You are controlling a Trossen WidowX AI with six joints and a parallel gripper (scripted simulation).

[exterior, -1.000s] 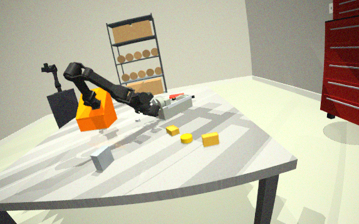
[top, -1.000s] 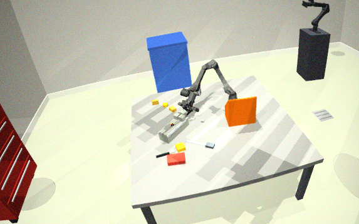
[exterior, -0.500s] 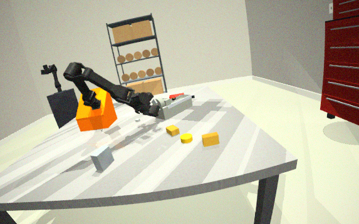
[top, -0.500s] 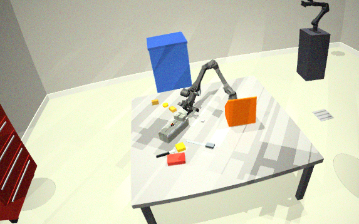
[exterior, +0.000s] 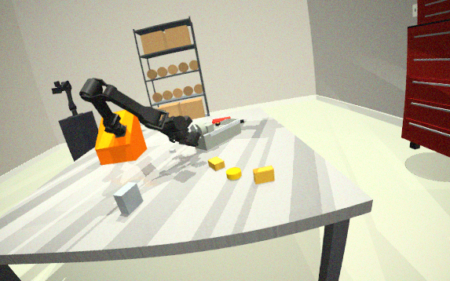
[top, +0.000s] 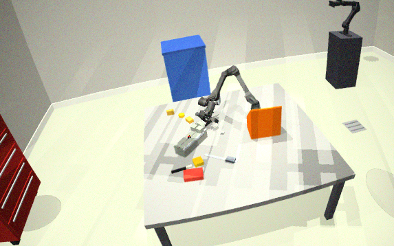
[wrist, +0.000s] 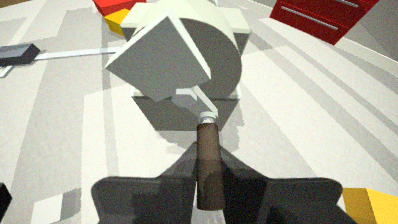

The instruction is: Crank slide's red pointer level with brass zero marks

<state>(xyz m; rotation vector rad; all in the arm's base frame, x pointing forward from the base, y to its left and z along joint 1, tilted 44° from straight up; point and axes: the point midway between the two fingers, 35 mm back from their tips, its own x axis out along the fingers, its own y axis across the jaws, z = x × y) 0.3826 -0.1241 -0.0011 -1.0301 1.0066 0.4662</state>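
Observation:
The machine point(top: 190, 141) point(exterior: 221, 133) point(wrist: 212, 55) is a long grey box on the table, with a round crank disc at its near end. A brown crank handle point(wrist: 210, 167) sticks out from the disc. My gripper point(wrist: 204, 145) point(top: 208, 119) point(exterior: 193, 138) is shut on this handle, at the machine's end nearest the arm. The slide's red pointer point(top: 188, 137) shows as a small red dot on top of the machine in the top view. The brass zero marks are too small to make out.
An orange box point(top: 265, 121) point(exterior: 121, 137) stands by the arm's base. Three yellow blocks point(top: 181, 115) point(exterior: 234, 173) lie near the machine. A red block point(top: 193, 174), a yellow block point(top: 198, 161), a black pen point(top: 181, 169) and a white tool point(top: 221, 158) lie beyond it. A grey cube point(exterior: 128, 198) lies on the table.

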